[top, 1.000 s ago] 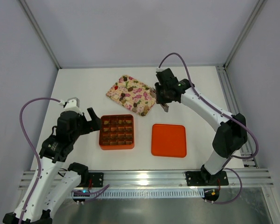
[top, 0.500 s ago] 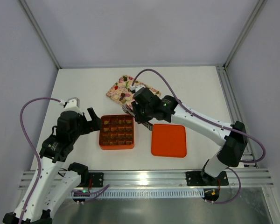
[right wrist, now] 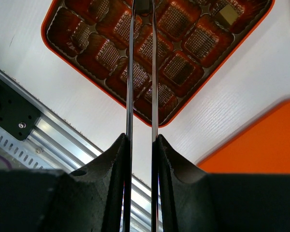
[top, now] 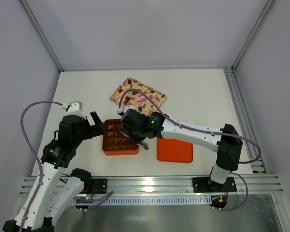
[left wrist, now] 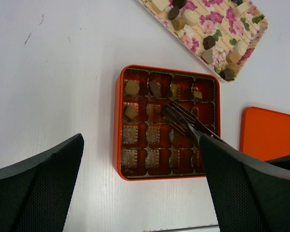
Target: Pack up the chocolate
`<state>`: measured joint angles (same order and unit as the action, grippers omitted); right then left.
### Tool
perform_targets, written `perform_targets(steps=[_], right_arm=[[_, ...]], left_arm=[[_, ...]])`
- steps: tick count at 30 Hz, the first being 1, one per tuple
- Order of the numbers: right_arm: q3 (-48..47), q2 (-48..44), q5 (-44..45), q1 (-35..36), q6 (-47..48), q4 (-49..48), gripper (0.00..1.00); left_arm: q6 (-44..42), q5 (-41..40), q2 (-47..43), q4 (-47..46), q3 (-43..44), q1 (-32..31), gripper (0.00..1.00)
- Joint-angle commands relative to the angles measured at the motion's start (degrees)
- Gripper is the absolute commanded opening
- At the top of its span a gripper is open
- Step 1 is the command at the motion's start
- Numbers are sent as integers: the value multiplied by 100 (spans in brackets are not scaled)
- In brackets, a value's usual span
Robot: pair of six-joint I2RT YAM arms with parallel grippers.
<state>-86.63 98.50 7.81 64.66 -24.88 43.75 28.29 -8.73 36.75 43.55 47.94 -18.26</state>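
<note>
Left gripper (top: 95, 124), jaws spread wide and empty, stands clear beside the orange grid box (left wrist: 120, 121). Right gripper (right wrist: 141, 140) pinches tweezers (right wrist: 129, 72) whose tips dip into a middle cell, likely to seat a piece. Chocolate (left wrist: 132, 87) fills a few cells; more lies on the floral tray (top: 150, 92) beyond.

No lettering, label, brand mark, numeral or sign can be read on any surface in the top external, left wrist or right wrist view.
</note>
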Motion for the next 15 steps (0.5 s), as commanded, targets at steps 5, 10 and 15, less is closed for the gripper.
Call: perform_targets(steps=[5, 10, 15], right_arm=[[-355, 47, 133, 90, -96, -200, 25], [-363, 73, 115, 116, -87, -200, 27], [-372, 82, 106, 117, -96, -217, 31]], left_arm=[[27, 56, 7, -101, 66, -11, 100], [27, 47, 16, -101, 66, -11, 100], [27, 56, 25, -101, 66, -11, 100]])
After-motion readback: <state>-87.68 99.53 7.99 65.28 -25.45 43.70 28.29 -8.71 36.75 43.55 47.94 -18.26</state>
